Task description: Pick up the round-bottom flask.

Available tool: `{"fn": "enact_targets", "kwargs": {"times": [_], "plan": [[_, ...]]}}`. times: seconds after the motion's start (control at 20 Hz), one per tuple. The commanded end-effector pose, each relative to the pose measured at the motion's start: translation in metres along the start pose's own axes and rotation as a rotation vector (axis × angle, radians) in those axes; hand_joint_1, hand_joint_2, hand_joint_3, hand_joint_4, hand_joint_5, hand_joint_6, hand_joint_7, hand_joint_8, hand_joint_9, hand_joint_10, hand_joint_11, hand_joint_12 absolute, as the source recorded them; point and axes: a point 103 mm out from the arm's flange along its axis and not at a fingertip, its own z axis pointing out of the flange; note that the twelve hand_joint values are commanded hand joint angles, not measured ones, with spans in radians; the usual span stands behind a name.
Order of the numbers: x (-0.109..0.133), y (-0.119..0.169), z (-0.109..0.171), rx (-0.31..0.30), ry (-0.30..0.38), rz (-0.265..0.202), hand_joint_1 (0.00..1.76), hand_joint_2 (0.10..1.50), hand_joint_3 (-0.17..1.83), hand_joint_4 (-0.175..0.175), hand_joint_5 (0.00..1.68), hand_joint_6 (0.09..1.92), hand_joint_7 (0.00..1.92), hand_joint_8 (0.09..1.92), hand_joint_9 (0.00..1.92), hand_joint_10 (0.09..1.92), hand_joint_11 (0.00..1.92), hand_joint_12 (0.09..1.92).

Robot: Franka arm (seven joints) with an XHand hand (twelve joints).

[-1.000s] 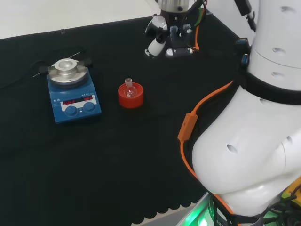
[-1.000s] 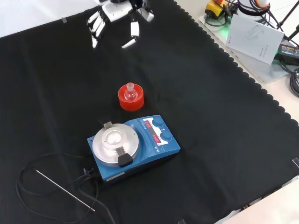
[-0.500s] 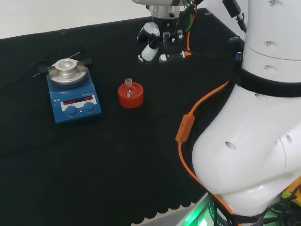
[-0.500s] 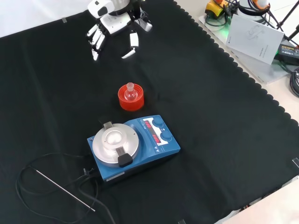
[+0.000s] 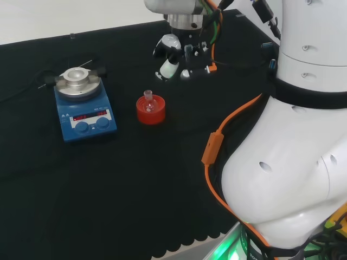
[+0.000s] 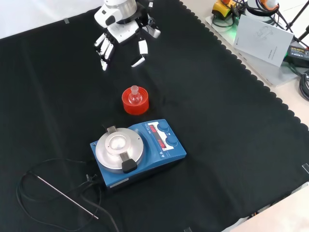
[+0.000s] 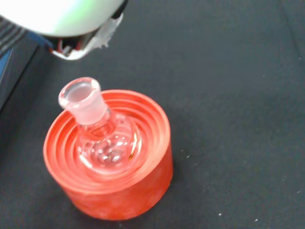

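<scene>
Fingers spread and empty, the hand (image 6: 120, 34) hovers near the round-bottom flask (image 6: 134, 95), which sits upright in its red ribbed stand (image 6: 134, 104) on the surface beside a blue hotplate stirrer (image 6: 137, 150). Reaching, grasping and lifting remain undone.

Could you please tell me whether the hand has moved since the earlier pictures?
Yes. In the front view the black and white hand has come down the picture, closer to the red ribbed ring stand, which has stayed put.
</scene>
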Motion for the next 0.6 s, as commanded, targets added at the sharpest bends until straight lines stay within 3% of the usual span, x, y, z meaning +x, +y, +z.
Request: {"fn": "enact_targets", "kwargs": {"times": [0.05,0.35,0.6], "plan": [[0.011,-0.002,0.013,0.013,0.007,-0.043,0.99,0.39,1.13,-0.040,0.66,0.12,0.49,0.63,0.61,0.61,0.25,1.32],[0.019,-0.004,0.029,0.017,0.010,-0.067,0.99,0.38,1.13,-0.040,0.66,0.13,0.49,0.62,0.61,0.60,0.26,1.32],[0.021,-0.005,0.040,0.021,-0.029,-0.068,1.00,0.38,1.13,-0.039,0.66,0.14,0.49,0.62,0.61,0.60,0.26,1.32]]}}
